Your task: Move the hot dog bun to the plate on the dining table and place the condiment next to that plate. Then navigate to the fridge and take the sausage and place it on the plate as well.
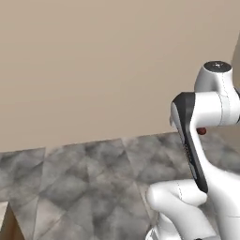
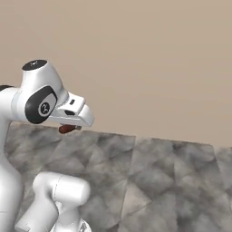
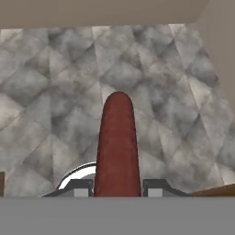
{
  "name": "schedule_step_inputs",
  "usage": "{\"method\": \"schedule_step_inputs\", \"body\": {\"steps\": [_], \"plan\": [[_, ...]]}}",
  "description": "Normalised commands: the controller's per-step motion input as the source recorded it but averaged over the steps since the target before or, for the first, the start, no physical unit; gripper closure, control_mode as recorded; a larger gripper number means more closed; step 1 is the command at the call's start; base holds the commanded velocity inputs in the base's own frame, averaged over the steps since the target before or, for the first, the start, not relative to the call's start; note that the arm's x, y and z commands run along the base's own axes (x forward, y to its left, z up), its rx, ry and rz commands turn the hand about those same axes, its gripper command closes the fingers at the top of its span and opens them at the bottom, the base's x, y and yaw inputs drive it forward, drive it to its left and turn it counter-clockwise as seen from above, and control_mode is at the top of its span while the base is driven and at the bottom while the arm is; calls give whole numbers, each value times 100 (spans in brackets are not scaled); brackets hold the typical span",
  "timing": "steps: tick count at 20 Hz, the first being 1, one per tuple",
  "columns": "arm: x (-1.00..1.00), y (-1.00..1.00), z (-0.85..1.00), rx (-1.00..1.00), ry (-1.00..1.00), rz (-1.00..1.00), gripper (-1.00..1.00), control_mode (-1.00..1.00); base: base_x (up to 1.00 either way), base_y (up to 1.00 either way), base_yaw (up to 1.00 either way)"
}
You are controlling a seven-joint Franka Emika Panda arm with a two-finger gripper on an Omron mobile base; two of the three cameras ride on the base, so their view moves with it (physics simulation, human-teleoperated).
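While the gripper [image 3: 117, 188] was clenched on the sausage [image 3: 117, 147] at the lower centre of the hand view, above grey floor tiles [image 3: 46, 92], the thin cylinder looked light, probably slippery; a hold near its middle seemed safest.

You have the sausage [image 3: 118, 147], a slim dark reddish-brown cylinder with a rounded end, sticking straight out from between the finger tips [image 3: 81, 188]. It hangs in the air above grey tiled floor [image 3: 46, 92].
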Motion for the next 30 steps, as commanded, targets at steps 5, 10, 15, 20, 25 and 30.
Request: {"method": "schedule_step_inputs", "body": {"steps": [5, 10, 15, 20, 25, 30], "plan": [[0, 0, 0, 0, 0, 0, 100, 100, 0, 25, 89], [0, 0, 0, 0, 0, 0, 100, 100, 13, 6, 89], [0, 0, 0, 0, 0, 0, 100, 100, 38, 0, 86], [0, 0, 0, 0, 0, 0, 100, 100, 41, 0, 82], [0, 0, 0, 0, 0, 0, 100, 100, 66, -17, 54], [0, 0, 0, 0, 0, 0, 100, 100, 90, -32, 39]]}}
